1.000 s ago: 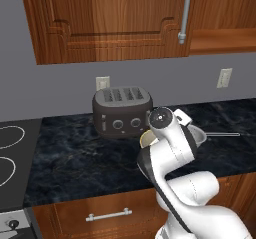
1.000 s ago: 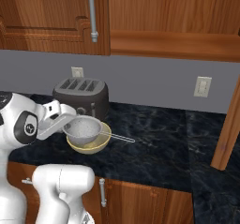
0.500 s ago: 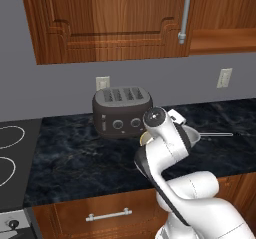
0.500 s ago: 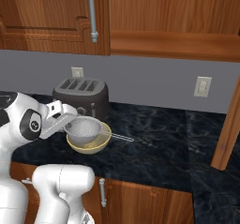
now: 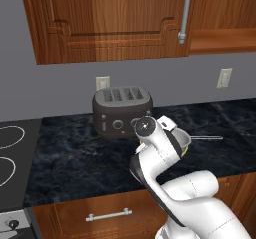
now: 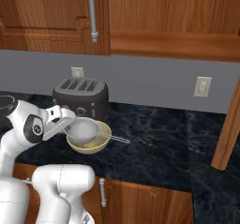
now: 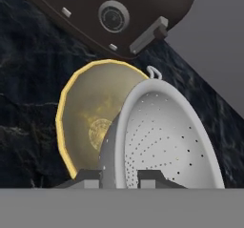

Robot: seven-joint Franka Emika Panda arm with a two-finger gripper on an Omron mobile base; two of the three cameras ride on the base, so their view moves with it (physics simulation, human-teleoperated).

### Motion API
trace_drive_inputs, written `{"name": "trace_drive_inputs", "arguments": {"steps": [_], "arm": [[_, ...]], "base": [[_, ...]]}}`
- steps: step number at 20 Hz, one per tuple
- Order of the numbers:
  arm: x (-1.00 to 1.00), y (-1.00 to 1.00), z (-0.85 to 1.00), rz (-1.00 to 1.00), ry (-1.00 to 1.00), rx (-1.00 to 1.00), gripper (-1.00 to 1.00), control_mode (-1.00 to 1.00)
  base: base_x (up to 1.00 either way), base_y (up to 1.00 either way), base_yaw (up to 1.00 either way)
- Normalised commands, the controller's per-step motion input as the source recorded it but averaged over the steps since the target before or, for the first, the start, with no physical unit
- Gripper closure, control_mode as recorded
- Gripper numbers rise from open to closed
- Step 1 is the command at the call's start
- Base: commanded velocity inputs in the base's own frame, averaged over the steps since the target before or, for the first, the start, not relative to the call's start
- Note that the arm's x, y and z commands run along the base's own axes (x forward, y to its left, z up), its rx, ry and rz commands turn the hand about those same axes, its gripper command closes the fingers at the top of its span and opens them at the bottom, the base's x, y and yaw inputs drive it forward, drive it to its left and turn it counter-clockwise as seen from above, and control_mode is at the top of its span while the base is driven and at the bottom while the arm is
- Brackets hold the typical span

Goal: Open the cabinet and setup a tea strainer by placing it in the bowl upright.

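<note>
My gripper (image 7: 120, 178) is shut on the rim of the tea strainer (image 7: 167, 141), a silver mesh basket. It hangs tilted over the near side of the pale yellow bowl (image 7: 88, 122). From the right base view, the tea strainer (image 6: 83, 129) sits low over the bowl (image 6: 93, 146), its thin wire handle pointing right, with the gripper (image 6: 69, 126) at its left rim. In the left base view my arm hides most of the bowl (image 5: 185, 139). Above the counter hangs the cabinet (image 6: 47, 12), whose left door is closed.
A dark grey toaster (image 6: 79, 94) stands just behind the bowl, against the wall. An open cabinet door (image 6: 228, 124) hangs edge-on at the right. A stove top (image 5: 10, 153) lies at the far left. Dark marble counter (image 6: 159, 143) stretches right of the bowl.
My arm's upper links have leaned a little to the left. The strainer stays gripped over the bowl, but has shifted left.
</note>
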Motion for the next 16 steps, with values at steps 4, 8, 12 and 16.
{"name": "trace_drive_inputs", "arguments": {"steps": [4, 8, 12, 16], "arm": [[0.18, 0.00, -0.14, 0.00, 0.00, 0.00, 1.00, -1.00], [0.12, 0.00, -0.16, 0.00, -0.02, 0.00, 1.00, -1.00], [0.14, 0.00, -0.12, 0.00, 0.00, 0.00, 1.00, -1.00], [0.05, 0.04, -0.15, 0.00, 0.00, 0.00, 1.00, -1.00]], "base": [[0.00, 0.00, 0.00], [0.00, 0.00, 0.00], [0.00, 0.00, 0.00], [0.00, 0.00, 0.00]]}}
